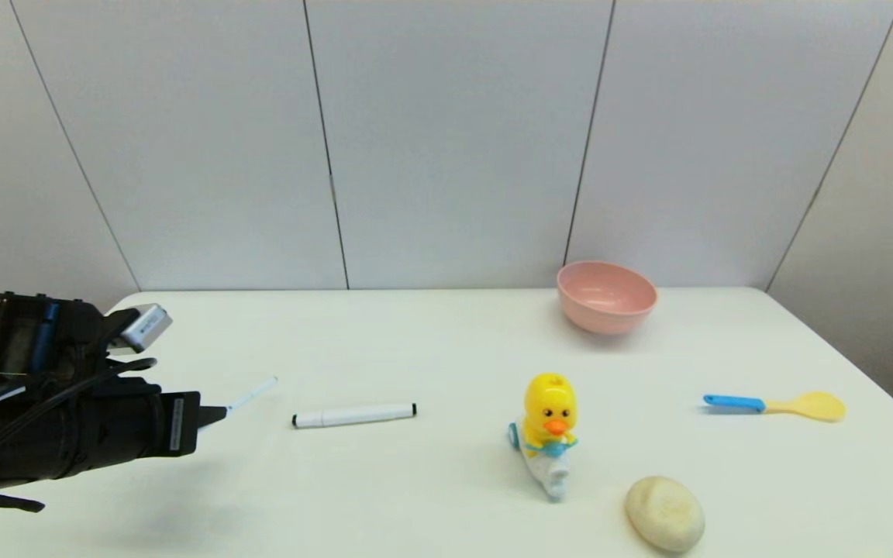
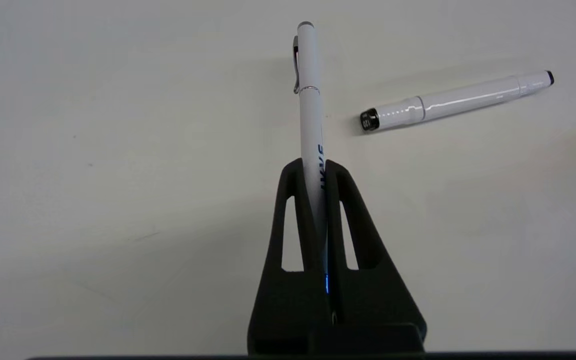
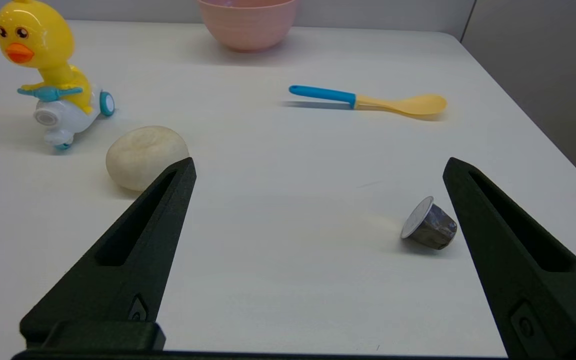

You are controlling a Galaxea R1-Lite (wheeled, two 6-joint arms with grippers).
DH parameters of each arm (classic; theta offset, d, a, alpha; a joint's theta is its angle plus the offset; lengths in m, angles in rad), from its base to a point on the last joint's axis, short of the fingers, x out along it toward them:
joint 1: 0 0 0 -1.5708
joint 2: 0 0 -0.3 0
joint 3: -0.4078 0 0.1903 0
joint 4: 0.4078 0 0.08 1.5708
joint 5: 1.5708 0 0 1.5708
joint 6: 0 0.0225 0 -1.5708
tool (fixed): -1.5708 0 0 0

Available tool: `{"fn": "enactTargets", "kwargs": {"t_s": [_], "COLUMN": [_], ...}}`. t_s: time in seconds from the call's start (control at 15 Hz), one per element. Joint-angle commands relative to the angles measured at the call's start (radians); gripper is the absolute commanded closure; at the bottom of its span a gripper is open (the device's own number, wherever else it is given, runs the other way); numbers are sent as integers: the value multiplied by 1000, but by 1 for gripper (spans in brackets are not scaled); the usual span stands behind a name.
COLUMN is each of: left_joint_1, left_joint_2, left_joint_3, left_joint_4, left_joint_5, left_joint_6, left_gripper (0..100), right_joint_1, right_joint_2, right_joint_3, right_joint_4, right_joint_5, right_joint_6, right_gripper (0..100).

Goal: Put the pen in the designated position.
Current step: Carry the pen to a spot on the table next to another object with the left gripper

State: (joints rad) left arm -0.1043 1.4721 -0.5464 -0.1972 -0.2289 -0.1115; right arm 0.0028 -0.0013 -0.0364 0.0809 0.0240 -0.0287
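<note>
1. Left gripper pinches the pen above the table's left side.
2. Pen's long axis continues straight past the fingertips (marker just beside).
3. Right gripper, spread, idles far right.

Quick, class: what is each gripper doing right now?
Left gripper: closed on the pen, above the table.
Right gripper: open, holding nothing.

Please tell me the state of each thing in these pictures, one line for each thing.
pen: held off the table, sticking out forward.
left gripper: jaws shut on the pen.
right gripper: jaws open, empty.
marker: lying flat, capped.
bowl: upright, empty.
spoon: lying flat.
duck toy: standing upright.
capsule: tipped on its side.
</note>
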Motion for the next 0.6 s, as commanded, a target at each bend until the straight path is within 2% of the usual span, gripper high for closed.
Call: {"fn": "enactTargets", "kwargs": {"t_s": [0.07, 0.6], "left_joint_1": [0, -20], "left_joint_2": [39, 114], "left_joint_3": [32, 43], "left_joint_4": [-48, -139], "left_joint_5": [-1, -1], "left_joint_6": [-14, -16], "left_gripper": [100, 100], "right_joint_1": [0, 0], "right_joint_2": [1, 1], "right_joint_3": [0, 1], "right_joint_4": [0, 0], "right_joint_5": [1, 1], "right_joint_6": [0, 0], "right_gripper": [0, 0]}}
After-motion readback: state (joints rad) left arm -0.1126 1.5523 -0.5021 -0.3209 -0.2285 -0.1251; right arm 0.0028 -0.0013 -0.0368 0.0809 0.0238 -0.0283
